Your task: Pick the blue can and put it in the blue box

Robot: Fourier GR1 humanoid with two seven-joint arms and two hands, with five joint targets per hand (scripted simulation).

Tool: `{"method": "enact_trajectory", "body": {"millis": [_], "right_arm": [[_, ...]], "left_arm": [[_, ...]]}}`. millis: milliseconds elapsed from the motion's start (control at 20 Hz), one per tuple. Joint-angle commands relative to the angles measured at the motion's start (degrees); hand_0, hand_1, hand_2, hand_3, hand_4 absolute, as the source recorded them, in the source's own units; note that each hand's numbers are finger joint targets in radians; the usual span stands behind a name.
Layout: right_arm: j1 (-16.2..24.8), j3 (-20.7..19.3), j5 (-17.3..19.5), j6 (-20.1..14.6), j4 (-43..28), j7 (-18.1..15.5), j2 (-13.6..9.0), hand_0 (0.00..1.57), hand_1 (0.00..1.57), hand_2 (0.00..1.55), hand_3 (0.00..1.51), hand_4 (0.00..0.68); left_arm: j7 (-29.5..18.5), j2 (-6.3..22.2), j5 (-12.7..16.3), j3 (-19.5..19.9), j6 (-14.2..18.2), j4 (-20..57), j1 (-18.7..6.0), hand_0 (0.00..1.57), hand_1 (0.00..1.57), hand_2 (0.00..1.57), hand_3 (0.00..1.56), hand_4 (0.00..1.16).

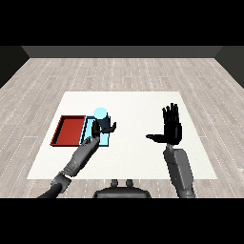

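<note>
Left hand [102, 127] curled round blue can [100, 116], seemingly over blue tray [89, 131]; releasing off-centre could tip it onto the rim.

Can [100, 115] above right-side tray [106, 138]; other tray [67, 130] left.

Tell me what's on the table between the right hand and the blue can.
Nothing but bare white table. In the head view, the open right hand stands apart from the blue can, which the left hand holds over the light blue tray.
</note>
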Motion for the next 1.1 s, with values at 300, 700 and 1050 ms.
{"method": "enact_trajectory", "body": {"millis": [300,700,1050], "right_arm": [[-0.9,-4.8,-0.4,-0.5,3.3,0.1,-0.9,0.0,0.0,0.0,0.0,0.0],[1.2,-4.6,-0.2,2.1,7.5,-3.4,0.3,0.0,0.0,0.0,0.0,0.0],[-1.8,-6.7,-0.5,3.1,14.1,-5.2,0.1,0.0,0.0,0.0,0.0,0.0]], "left_arm": [[1.8,3.6,-1.5,8.6,-4.1,24.0,-10.6,1.57,1.57,1.57,1.51,1.1],[9.8,3.7,-4.4,9.1,-4.4,41.2,-17.5,1.57,1.57,1.53,1.39,0.99],[11.7,1.6,-6.4,7.8,-6.1,50.3,-12.0,0.95,0.95,0.87,0.81,0.93]]}}
